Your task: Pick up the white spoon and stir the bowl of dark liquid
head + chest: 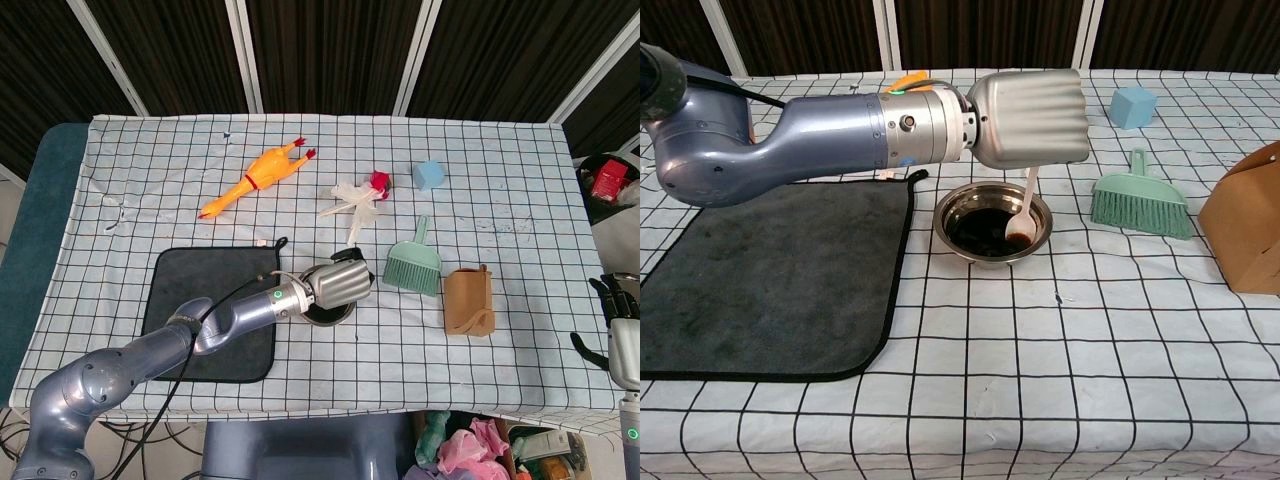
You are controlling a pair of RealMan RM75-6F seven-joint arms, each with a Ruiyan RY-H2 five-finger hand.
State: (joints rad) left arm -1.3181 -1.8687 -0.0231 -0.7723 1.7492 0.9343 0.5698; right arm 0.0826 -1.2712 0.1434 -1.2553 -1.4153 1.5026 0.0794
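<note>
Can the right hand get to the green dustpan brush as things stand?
Probably yes: the right hand sits off the table's right edge holding nothing, and only the brown box stands between it and the brush; it could pass over it.

The bowl (992,222) sits near the middle of the surface (520,260), toward its front edge, just right of the mat (770,275). The spoon (1022,222) dips into the bowl's right side, hanging from the left hand (1032,118) above. Right of the bowl lie the brush (1138,200), then the paper bag (1248,222); the rubber chicken (256,177) and foam cube (429,175) lie toward the back edge.
</note>
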